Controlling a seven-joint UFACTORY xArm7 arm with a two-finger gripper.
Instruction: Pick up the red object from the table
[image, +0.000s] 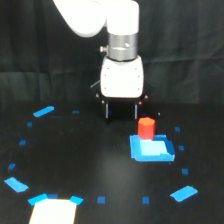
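Surface (95, 165): black, matte, filling the lower two thirds of the frame; dark curtain behind it in the upper part.
Tape marks (43, 112): small blue pieces set in a ring around the middle of the frame, from upper left round the bottom to the right edge.
Open room: bare black stretch across centre and left of centre, inside the ring; nothing standing there.
Pale patch (52, 211): whitish shape at the bottom left edge, cut off by the frame.
Blue pad (152, 149): flat square, right of centre, lying on the surface.
Red object (146, 128): small red-orange stubby block, upright, faceted or round (hard to tell which); standing at the upper edge of the blue pad, touching it.
Arm: white, entering from the top centre, with a grey collar and a white housing below.
Fingers (121, 111): two dark prongs hanging from the housing, set apart with a clear gap between them, holding nothing.
Red object versus fingers: just below and slightly right of the right-hand prong in the frame, near it, not between the prongs; contact not discernible.
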